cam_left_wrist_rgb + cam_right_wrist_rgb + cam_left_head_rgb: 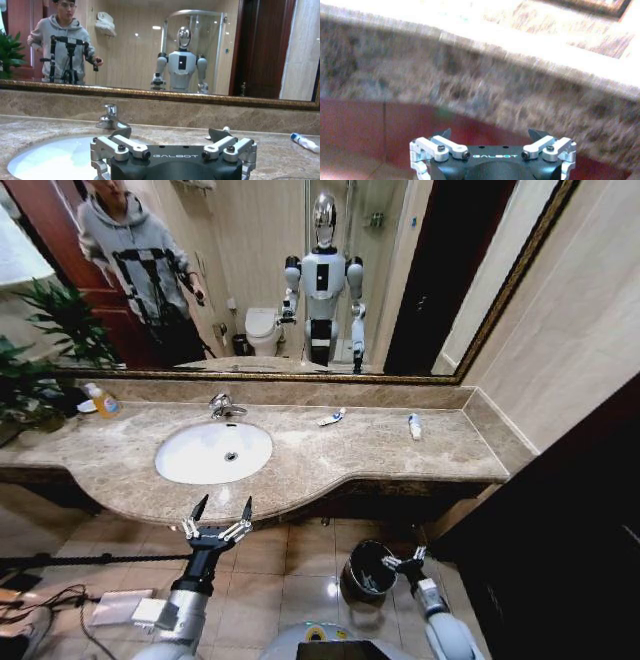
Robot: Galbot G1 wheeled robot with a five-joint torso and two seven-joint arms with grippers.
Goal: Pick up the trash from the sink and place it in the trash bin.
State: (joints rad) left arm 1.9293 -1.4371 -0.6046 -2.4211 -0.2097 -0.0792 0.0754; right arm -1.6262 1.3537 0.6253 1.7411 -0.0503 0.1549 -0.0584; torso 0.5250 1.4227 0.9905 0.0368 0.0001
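Left tool, prongs apart, hovers at the sink's front counter edge, holding nothing.

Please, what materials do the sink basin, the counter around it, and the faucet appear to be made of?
The sink looks like glazed white porcelain: smooth, glossy, uniformly white. The counter appears to be polished beige marble or similar stone, mottled with veins and slightly reflective. The faucet seems chrome-plated metal, with a bright mirror-like shine.
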